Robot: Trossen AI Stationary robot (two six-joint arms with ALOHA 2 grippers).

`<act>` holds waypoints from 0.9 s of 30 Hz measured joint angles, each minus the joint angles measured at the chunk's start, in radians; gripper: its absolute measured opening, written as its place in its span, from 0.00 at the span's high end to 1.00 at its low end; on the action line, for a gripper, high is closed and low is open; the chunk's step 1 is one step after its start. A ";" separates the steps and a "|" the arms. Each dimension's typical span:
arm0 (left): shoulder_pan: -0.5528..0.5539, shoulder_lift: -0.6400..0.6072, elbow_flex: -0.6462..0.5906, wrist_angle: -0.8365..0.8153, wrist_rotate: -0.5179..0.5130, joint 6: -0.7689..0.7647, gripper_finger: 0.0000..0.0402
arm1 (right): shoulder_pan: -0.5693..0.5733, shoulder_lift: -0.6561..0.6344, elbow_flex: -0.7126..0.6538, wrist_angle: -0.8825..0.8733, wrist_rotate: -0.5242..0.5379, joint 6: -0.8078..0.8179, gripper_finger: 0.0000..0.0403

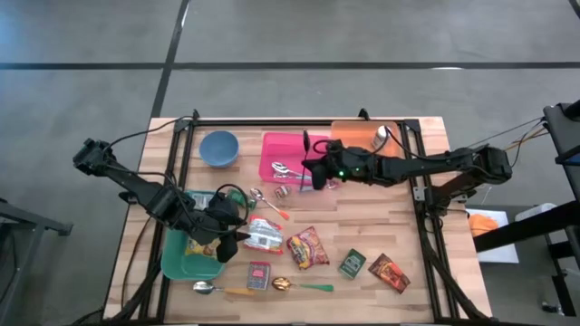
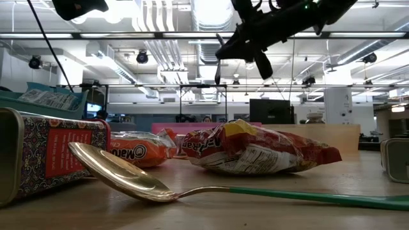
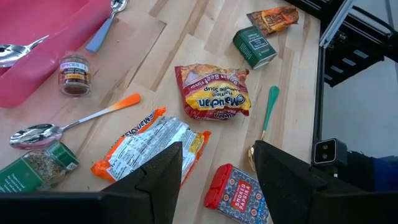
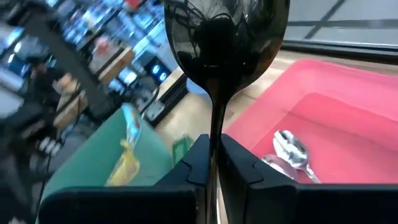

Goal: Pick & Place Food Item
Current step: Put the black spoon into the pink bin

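front edge: gold-bowled spoon with green handle (image 2: 192,188) lying flat on pale wooden counter (image 1: 362,222); patterned red spice tin (image 2: 45,153) just beside it
task item: crinkly red-and-yellow ramen noodle packet (image 1: 308,246) flat near counter centre, label up, touching nothing
second packet: orange-and-white noodle packet (image 3: 152,146) just beside it, toward green bin
handling: likely light, film slippery and crackly, noodle block inside brittle; take across the short width at mid-packet, gentle squeeze, avoid crimped ends
left end effector: (image 3: 217,171) fingers spread about halfway, nothing between them, hovering over edge of green plastic bin (image 1: 177,263), aimed down at orange-and-white packet
small boxes: dark green carton (image 1: 352,263) and brown-red sachet (image 1: 389,272) near right side
mid counter: small spice jar (image 3: 73,74) next to pink rectangular tray (image 1: 272,163)
right end effector: (image 4: 214,155) pressed tight on stem of glossy black spoon (image 4: 224,43), above pink tray with silver spoons (image 4: 289,149) in it
far: blue bowl (image 1: 219,148); orange tray (image 1: 358,134) at back edge
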 joint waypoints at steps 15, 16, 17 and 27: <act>0.008 0.000 0.000 0.130 -0.435 -0.010 0.50 | 0.209 0.000 -0.001 0.257 -0.151 -0.267 0.97; 0.008 0.001 0.000 0.131 -0.436 -0.010 0.50 | 0.224 0.000 -0.001 0.271 -0.157 -0.279 0.97; 0.008 0.006 0.000 0.131 -0.435 -0.010 0.50 | 0.240 0.000 -0.001 0.282 -0.158 -0.293 0.97; 0.011 0.110 0.000 0.438 -0.201 0.349 0.50 | 0.335 0.068 -0.001 0.452 -0.162 -0.415 0.97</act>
